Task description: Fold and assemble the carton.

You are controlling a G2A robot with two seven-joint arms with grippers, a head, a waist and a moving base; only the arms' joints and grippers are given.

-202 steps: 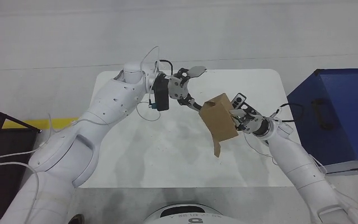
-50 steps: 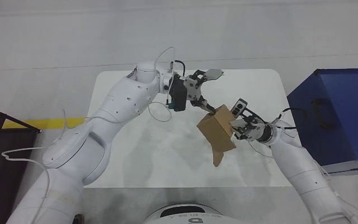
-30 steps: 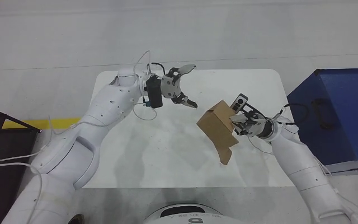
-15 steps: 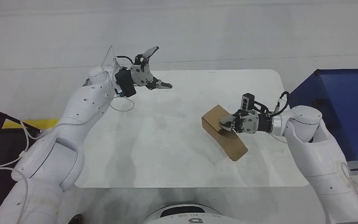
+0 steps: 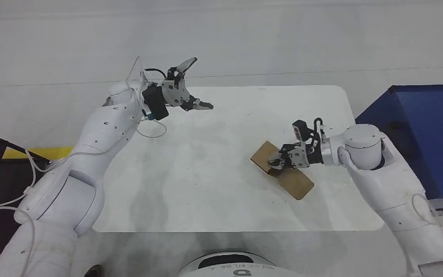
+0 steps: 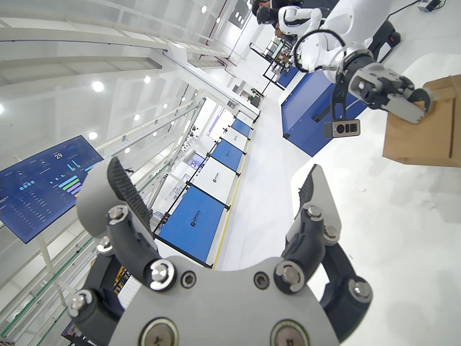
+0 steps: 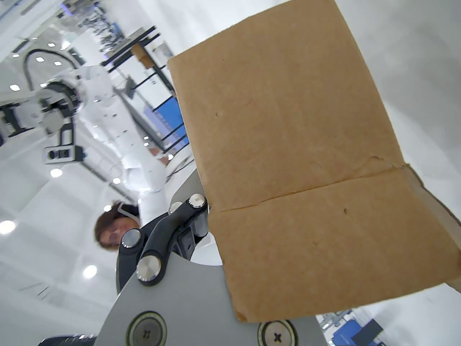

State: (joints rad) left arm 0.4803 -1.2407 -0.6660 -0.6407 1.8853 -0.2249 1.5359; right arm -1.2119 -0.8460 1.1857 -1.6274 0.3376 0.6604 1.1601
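My right gripper [image 5: 279,161] is closed on one end of the brown carton [image 5: 294,179], which sits in the right half of the counter [image 5: 208,180], nearer its middle than its right edge. From my left wrist, the carton [image 6: 421,138] is held up above the counter, with the right gripper [image 6: 414,106] pinching its upper edge. My left gripper [image 5: 199,83] hangs above the far left part of the counter, spread wide, holding nothing, well apart from the carton.
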